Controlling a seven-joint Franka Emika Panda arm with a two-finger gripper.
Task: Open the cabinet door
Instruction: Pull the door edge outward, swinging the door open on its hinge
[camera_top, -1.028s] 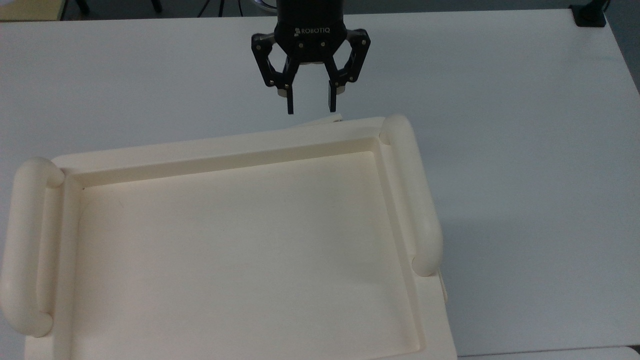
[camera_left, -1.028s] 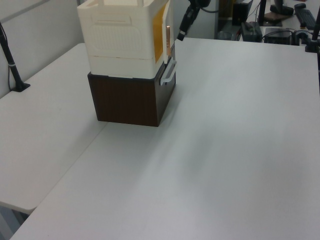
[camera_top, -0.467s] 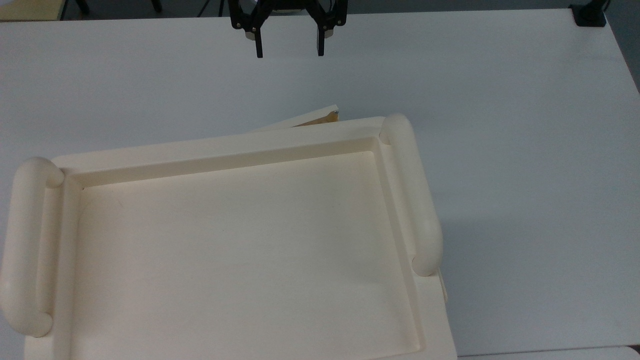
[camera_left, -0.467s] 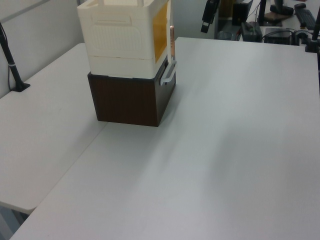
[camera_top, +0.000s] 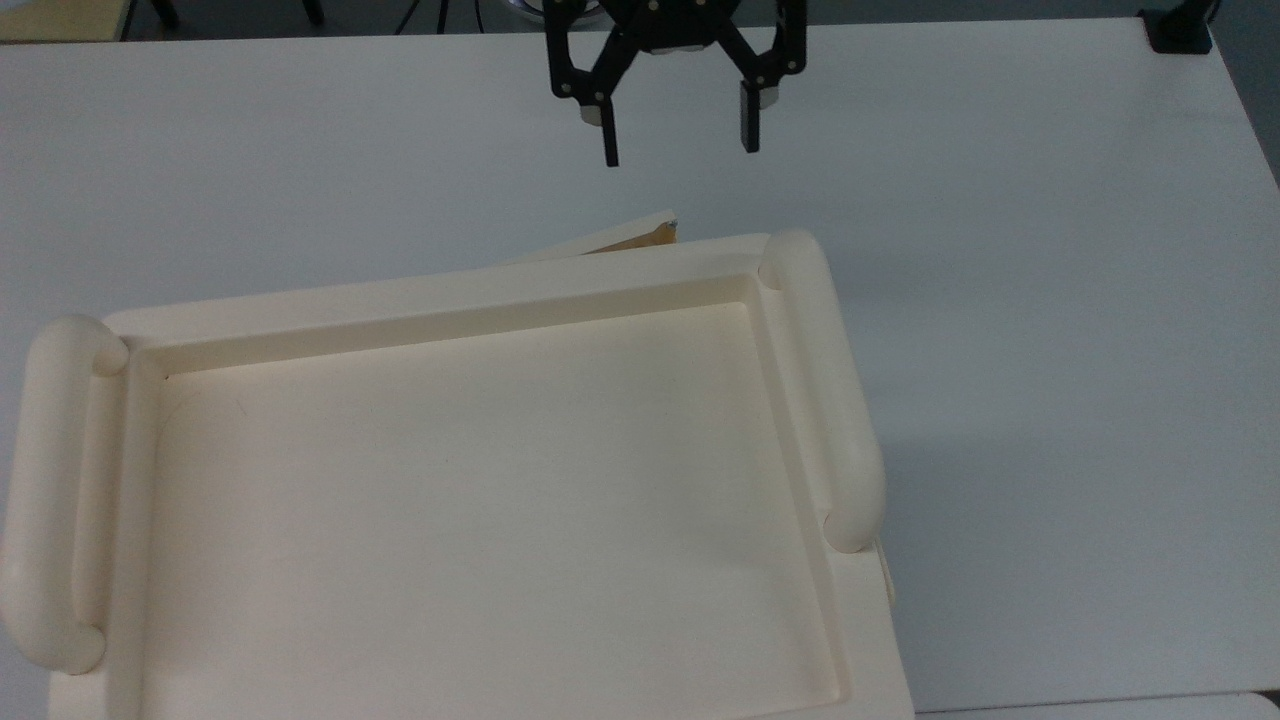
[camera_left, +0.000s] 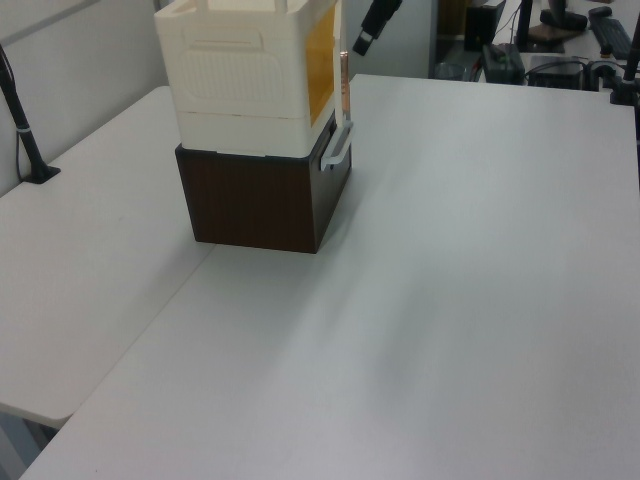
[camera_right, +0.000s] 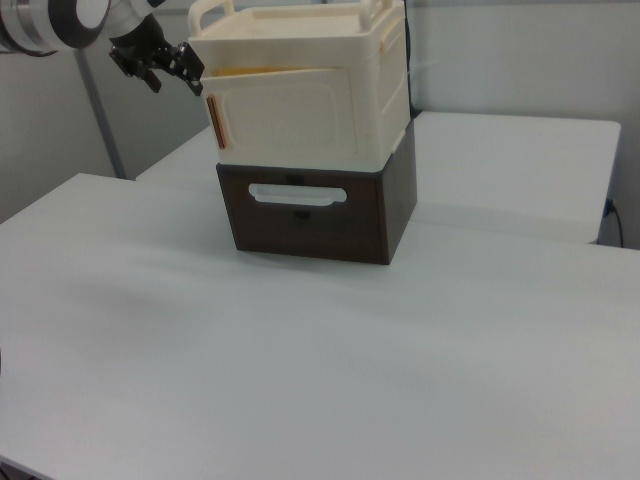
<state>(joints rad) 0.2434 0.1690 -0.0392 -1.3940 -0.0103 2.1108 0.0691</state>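
A wide white table (camera_top: 1050, 300) carries everything; in the left view a seam runs where a second white tabletop (camera_left: 80, 290) joins it on the left view's left. Grey walls stand behind in the right view, and desks with dark equipment (camera_left: 560, 40) crowd the far side in the left view.

The cabinet (camera_right: 320, 95), cream-white with a recessed tray top and rounded bar handles, sits on a dark brown box (camera_right: 320, 210) with a white pull (camera_right: 297, 194). The cabinet door (camera_top: 610, 238) stands slightly ajar: in the top view it is a thin strip angling away from the cabinet's far edge, its free end with a brownish bit toward the top view's right. In the right view the same panel tilts out from the front face.

The gripper (camera_top: 678, 140) hangs beyond the door's free end, apart from it, fingers spread wide and holding nothing.

The table lies bare on the top view's right and across the near side in the left view.
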